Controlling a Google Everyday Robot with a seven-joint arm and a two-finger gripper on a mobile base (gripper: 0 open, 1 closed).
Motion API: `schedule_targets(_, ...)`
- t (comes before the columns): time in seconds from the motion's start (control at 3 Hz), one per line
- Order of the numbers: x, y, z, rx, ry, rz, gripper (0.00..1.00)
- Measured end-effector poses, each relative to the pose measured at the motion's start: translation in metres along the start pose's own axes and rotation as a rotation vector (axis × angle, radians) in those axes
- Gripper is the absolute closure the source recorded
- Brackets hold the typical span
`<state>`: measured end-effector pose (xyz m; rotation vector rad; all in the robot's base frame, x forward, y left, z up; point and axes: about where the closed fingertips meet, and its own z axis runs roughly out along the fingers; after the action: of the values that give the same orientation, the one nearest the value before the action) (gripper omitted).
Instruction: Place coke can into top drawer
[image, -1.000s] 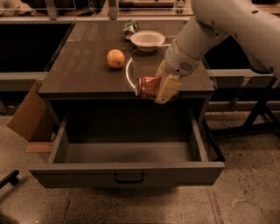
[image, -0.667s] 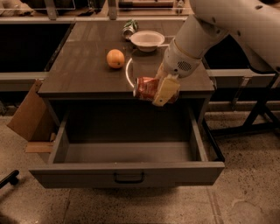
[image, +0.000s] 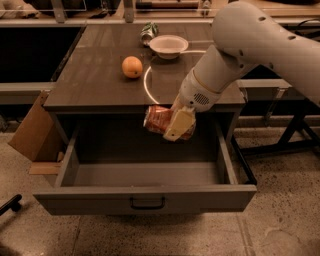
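Reaching arm (image: 235, 55): slants down from upper right, wrist past the desk's (image: 95, 80) front edge.
Gripper (image: 172, 125): I see it clenched on the coke can (image: 156, 119).
Coke can: sideways, in mid-air above the open drawer (image: 145, 192).
Desk: orange (image: 132, 67), bowl (image: 169, 46), 1 green can (image: 148, 31).

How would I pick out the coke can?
Find the open drawer at the front of the dark table. Just above it, the gripper on the white arm holds the coke can sideways. It is red, unlike the green can far back beside the bowl.
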<state>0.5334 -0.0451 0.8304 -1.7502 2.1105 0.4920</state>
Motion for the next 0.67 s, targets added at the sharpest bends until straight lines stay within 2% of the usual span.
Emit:
schedule_targets(0.33, 0.001, 0.0, 0.004, -0.001, -0.003, -0.008, 1.0)
schedule_targets(0.67, 0.012, -0.003, 0.019, 0.009, -0.016, -0.02, 1.0)
